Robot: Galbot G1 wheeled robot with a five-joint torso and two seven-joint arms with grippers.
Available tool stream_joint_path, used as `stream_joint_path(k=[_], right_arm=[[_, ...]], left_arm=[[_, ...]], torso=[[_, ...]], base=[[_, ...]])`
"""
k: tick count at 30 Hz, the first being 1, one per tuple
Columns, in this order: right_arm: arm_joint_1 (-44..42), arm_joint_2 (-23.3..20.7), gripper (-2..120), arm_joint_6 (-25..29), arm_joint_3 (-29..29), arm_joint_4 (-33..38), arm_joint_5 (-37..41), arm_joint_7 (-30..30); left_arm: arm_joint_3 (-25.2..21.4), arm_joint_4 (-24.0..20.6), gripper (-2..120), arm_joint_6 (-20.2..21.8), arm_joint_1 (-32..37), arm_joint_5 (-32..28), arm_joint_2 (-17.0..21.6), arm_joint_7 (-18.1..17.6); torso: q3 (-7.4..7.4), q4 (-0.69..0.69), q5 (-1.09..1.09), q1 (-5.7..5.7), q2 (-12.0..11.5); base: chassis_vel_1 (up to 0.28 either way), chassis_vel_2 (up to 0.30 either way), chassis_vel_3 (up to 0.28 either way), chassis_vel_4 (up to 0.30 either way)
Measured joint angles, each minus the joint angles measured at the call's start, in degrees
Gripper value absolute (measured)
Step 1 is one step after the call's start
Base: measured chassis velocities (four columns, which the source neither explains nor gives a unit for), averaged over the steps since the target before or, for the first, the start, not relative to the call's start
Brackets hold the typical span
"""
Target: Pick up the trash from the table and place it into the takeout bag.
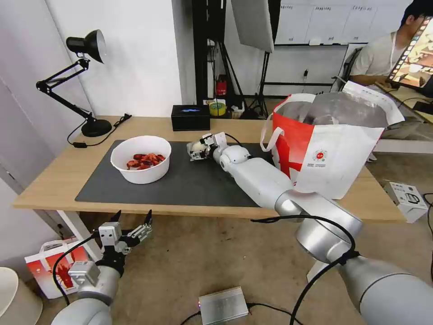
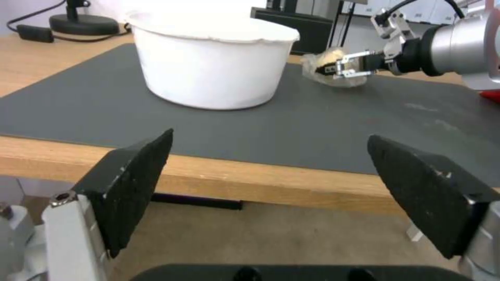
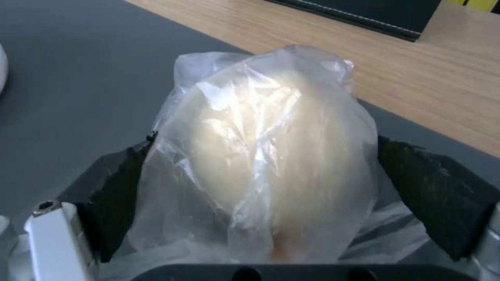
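A white bowl point(image 1: 141, 159) point(image 2: 213, 66) of red crayfish shells stands on the left half of the dark mat point(image 1: 180, 185) on the table point(image 1: 54, 180). A clear plastic wad point(image 1: 195, 146) point(image 2: 327, 57) point(image 3: 265, 156) lies at the mat's far middle. My right gripper point(image 1: 194, 151) point(image 2: 325, 71) point(image 3: 265, 144) reaches low over the mat and stands open, one finger on each side of the wad, the plastic brushing both pads. The white-and-red takeout bag point(image 1: 333, 153) stands open at the table's right end. My left gripper point(image 1: 133, 219) point(image 2: 268, 140) hangs open below the table's front edge.
A black tissue box point(image 1: 190, 117) sits at the table's back middle and a black desk lamp point(image 1: 85, 81) at the back left. On the floor are a small printed bag point(image 1: 54, 266), a silver box point(image 1: 223, 304) and a white box point(image 1: 406, 198).
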Motion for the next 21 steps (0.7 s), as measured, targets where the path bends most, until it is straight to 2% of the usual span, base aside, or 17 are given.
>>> stream_joint_path(k=[3,7,8,11,12,15,16,18,19,21], right_arm=[[-0.1,0.0,96,0.3,0.0,-0.3,-0.2,-0.4],[-0.6,0.0,77,1.0,0.1,-0.4,-0.4,-0.9],[-0.6,0.0,77,1.0,0.1,-0.4,-0.4,-0.9],[-0.9,0.0,64,1.2,0.2,-0.4,-0.5,-0.9],[-0.9,0.0,64,1.2,0.2,-0.4,-0.5,-0.9],[-1.0,0.0,49,1.4,0.3,-0.7,-0.6,-0.9],[-1.0,0.0,49,1.4,0.3,-0.7,-0.6,-0.9],[-0.7,0.0,37,1.5,0.3,-0.8,-0.6,-0.8],[-0.7,0.0,37,1.5,0.3,-0.8,-0.6,-0.8],[-0.4,0.0,29,1.5,0.4,-0.8,-0.5,-0.7]], left_arm=[[-0.1,-0.2,100,0.0,0.1,0.1,-0.1,0.0],[-0.1,-0.3,100,-0.1,0.5,0.3,-0.3,0.1],[-0.1,-0.3,100,-0.1,0.5,0.3,-0.3,0.1],[-0.2,-0.4,100,-0.1,0.6,0.4,-0.3,0.1],[-0.2,-0.4,100,-0.1,0.6,0.4,-0.3,0.1],[-0.2,-0.4,100,-0.1,0.5,0.3,-0.1,0.1],[-0.2,-0.4,100,-0.1,0.5,0.3,-0.1,0.1],[-0.2,-0.3,100,-0.1,0.2,0.3,0.0,0.1],[-0.2,-0.3,100,-0.1,0.2,0.3,0.0,0.1],[-0.1,-0.2,100,-0.1,-0.1,0.1,0.2,0.1]], torso=[[0.00,0.00,0.00,0.00,0.0],[0.00,0.00,0.00,0.00,0.0],[0.00,0.00,0.00,0.00,0.0],[0.00,0.00,0.00,0.00,0.0],[0.00,0.00,0.00,0.00,0.0],[0.00,0.00,0.00,0.00,0.0],[0.00,0.00,0.00,0.00,0.0],[0.00,0.00,0.00,0.00,0.0],[0.00,0.00,0.00,0.00,0.0],[0.00,0.00,0.00,0.00,0.0]], base=[[0.000,0.000,0.000,0.000],[0.000,0.000,0.000,0.000],[0.000,0.000,0.000,0.000],[0.000,0.000,0.000,0.000],[0.000,0.000,0.000,0.000],[0.000,0.000,0.000,0.000],[0.000,0.000,0.000,0.000],[0.000,0.000,0.000,0.000],[0.000,0.000,0.000,0.000],[0.000,0.000,0.000,0.000]])
